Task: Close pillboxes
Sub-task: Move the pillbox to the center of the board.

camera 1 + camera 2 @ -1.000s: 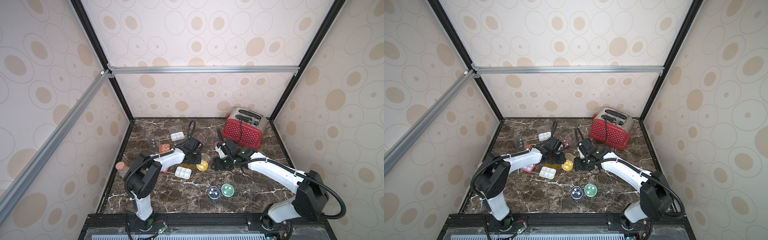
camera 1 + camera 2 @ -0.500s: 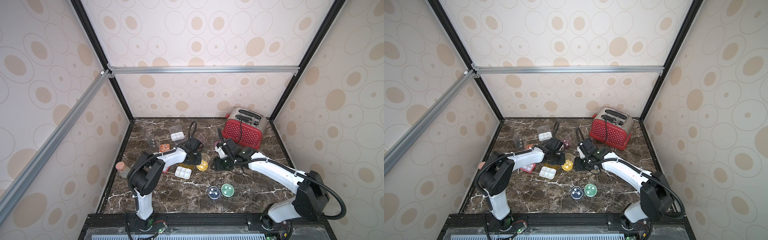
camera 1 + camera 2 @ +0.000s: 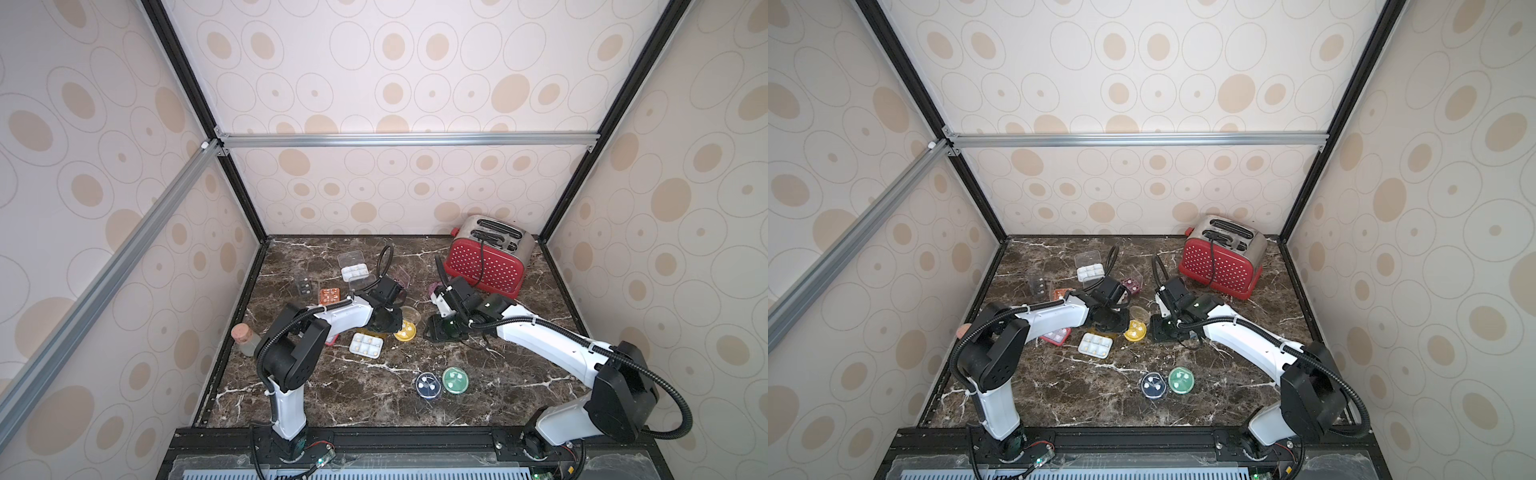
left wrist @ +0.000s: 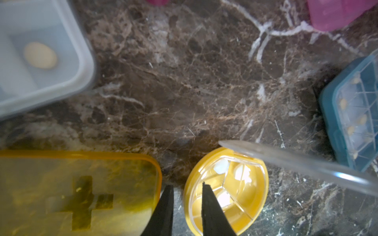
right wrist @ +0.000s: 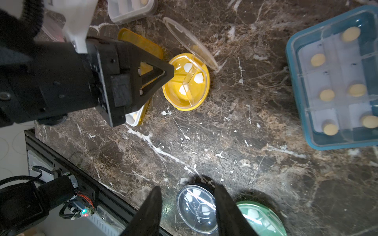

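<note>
Brown marble table (image 3: 374, 399) holds all the pillboxes. Nearest to us, well in front of the round yellow pillbox (image 3: 404, 331), lie the navy pillbox (image 3: 428, 385) and the green pillbox (image 3: 455, 380). They sit side by side with their lids down.

Just in front of the round yellow pillbox, on its left, we see the white pillbox (image 3: 365, 344). The round yellow pillbox is open. Its clear lid (image 5: 190, 43) stands up at its far edge, and white pills (image 5: 198, 78) lie inside.

The left gripper (image 4: 186, 186) is right at this box. Its fingers are close together, one over the box and one just outside the rim, and it holds nothing. The flat yellow pillbox (image 4: 77, 188) lies just left of the round yellow pillbox.

The right gripper (image 5: 188, 188) hangs just right of the round yellow pillbox, fingers partly apart and holding nothing. The blue pillbox (image 5: 335, 81) lies on that side too, a little apart.

Farther back than the round yellow pillbox we see the orange pillbox (image 3: 329, 296). Behind that is the far white pillbox (image 3: 354, 271) with its lid up. Farthest back, to the right, stands the red toaster (image 3: 486, 266).
</note>
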